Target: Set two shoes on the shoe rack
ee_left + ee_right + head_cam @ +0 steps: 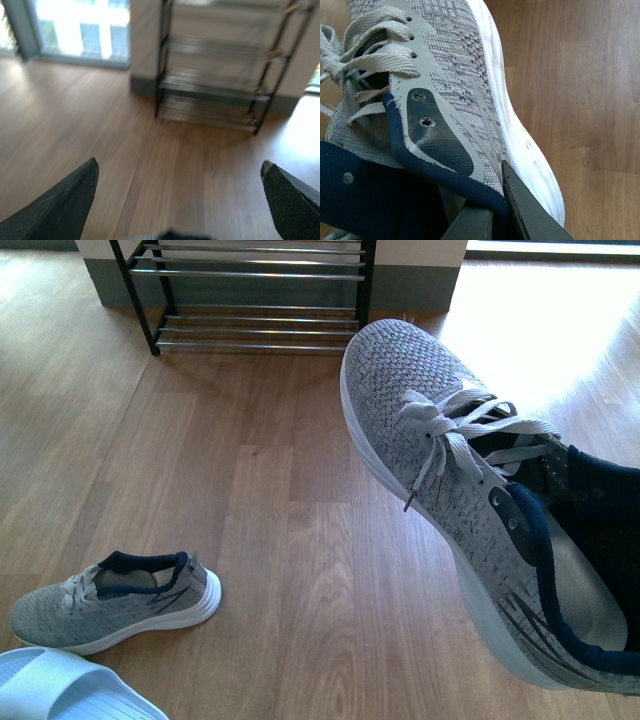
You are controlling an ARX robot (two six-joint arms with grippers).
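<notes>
— What's nearest us?

— A pale blue slide (pixel 70 690), cut off by the corner of the front view. Just beyond it is the floor sneaker (pixel 115 600), resting on its sole with its toe to the left, touching the slide or nearly (I can't tell which).

— And the other one?

— The held sneaker (pixel 450 470) is over on the right, tilted, with its toe aimed at the rack. The right gripper (pixel 487 195) pinches its side wall at the collar. One finger is down inside the mouth against the navy lining, the other outside on the grey knit, just above the white sole.

— The left one?

— The left gripper (pixel 177 200) is spread wide. Its two dark fingers (pixel 65 205) sit at opposite edges of its own camera's view, with only floor between them. (That picture is blurred.)

— Room to move?

— Plenty. The wood floor (pixel 280 490) lies bare from the shoes up to the rack (pixel 250 300), which stands at the far edge against the wall (pixel 410 285). Black uprights frame tiers of silver rods, and the low tiers' rods show except at the bottom right, where the held sneaker's toe hides them. In the front view the held sneaker's toe hides the foot of the rack's right upright. Farther left, past the wall's corner, there's a bright window (pixel 80 30), low to the floor.
</notes>
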